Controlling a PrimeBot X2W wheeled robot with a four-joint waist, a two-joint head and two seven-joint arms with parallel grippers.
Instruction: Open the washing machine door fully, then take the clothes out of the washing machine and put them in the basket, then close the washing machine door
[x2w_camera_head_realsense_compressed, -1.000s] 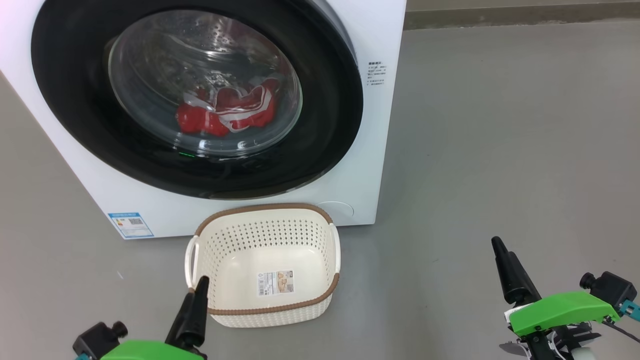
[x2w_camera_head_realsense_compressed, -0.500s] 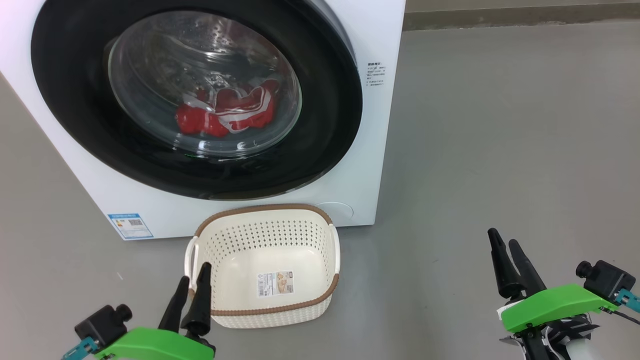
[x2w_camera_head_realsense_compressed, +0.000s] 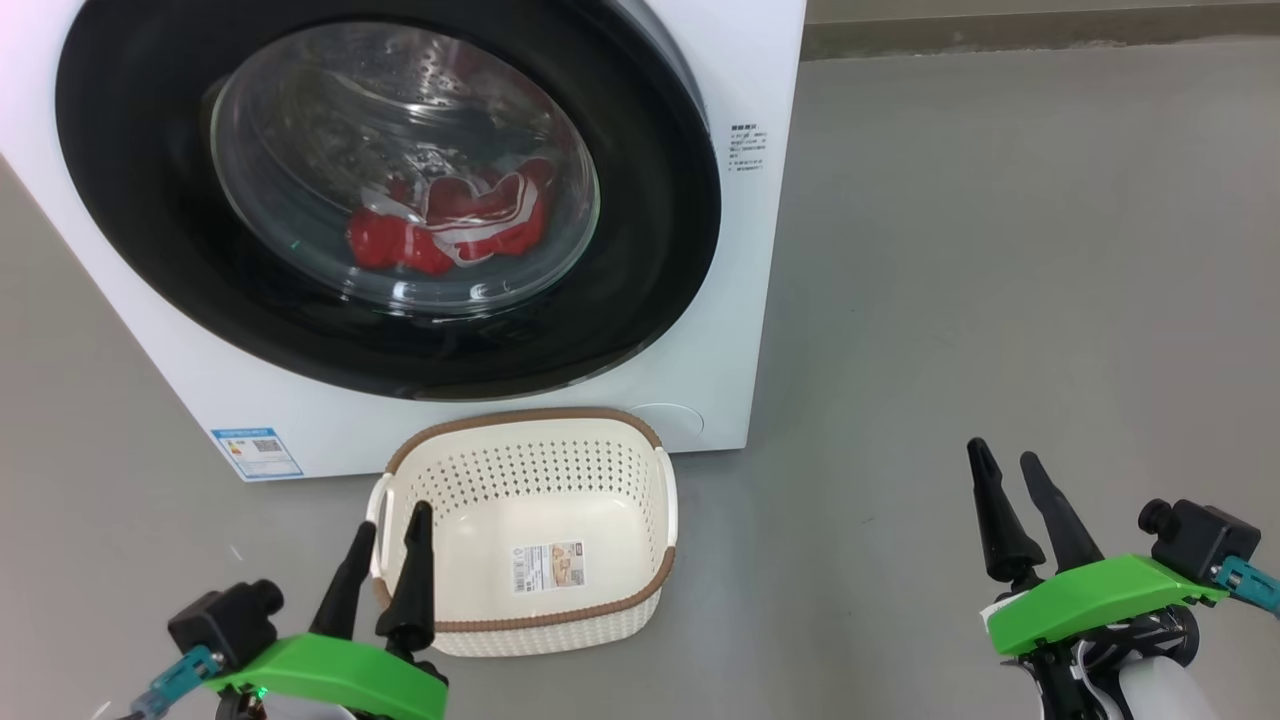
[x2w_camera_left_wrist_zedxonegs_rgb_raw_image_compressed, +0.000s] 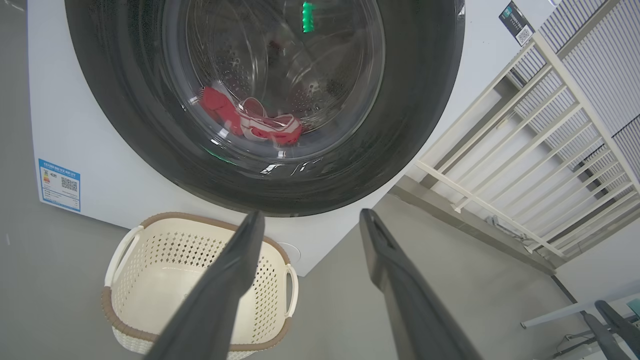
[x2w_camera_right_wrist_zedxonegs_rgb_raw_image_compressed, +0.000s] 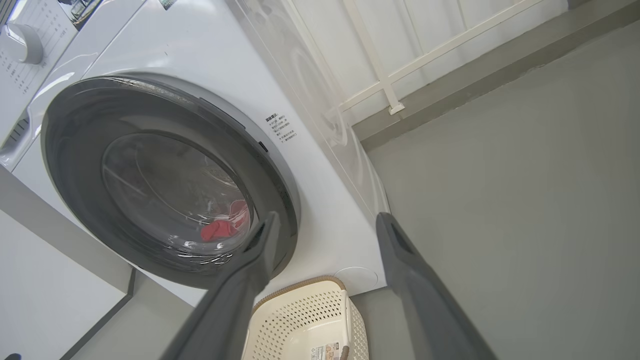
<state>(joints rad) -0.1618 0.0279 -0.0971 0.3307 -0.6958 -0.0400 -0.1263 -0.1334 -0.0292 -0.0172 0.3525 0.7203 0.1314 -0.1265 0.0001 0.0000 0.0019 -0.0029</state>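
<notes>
Glossy black washing machine door with clear glass; perforated cream plastic basket; red cloth clothes.

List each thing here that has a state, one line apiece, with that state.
washing machine door: shut.
clothes: lying inside the washing machine, behind the door's glass.
basket: upright on the floor, empty.
left gripper: open, holding nothing.
right gripper: open, holding nothing.
</notes>
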